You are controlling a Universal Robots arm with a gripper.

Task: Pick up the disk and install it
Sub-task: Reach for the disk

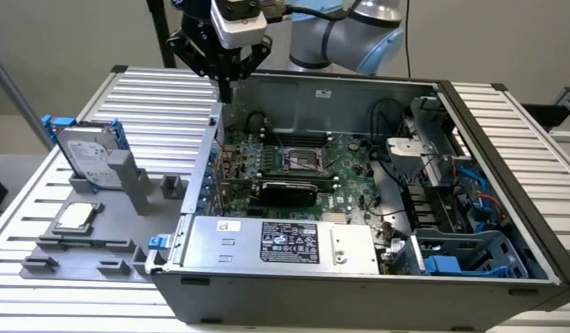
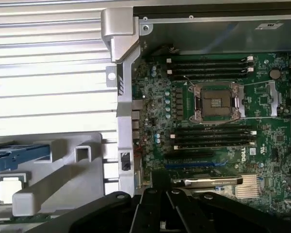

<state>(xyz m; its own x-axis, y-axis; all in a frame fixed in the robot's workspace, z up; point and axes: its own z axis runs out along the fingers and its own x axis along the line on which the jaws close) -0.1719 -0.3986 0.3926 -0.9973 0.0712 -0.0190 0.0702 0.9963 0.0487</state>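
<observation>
The disk stands on edge in a grey holder on the exterior view's left, white label facing out and blue carrier frame round it. In the wrist view its blue frame shows edge-on beside the holder. My gripper hangs high over the back corner of the open computer case, well behind and to the exterior view's right of the disk. Its black fingers sit together with nothing between them.
The case holds a green motherboard, a silver power supply with a black label and a blue-grey drive cage at the exterior view's right. A small square silver chip lies on the grey fixture. Ribbed metal table all round.
</observation>
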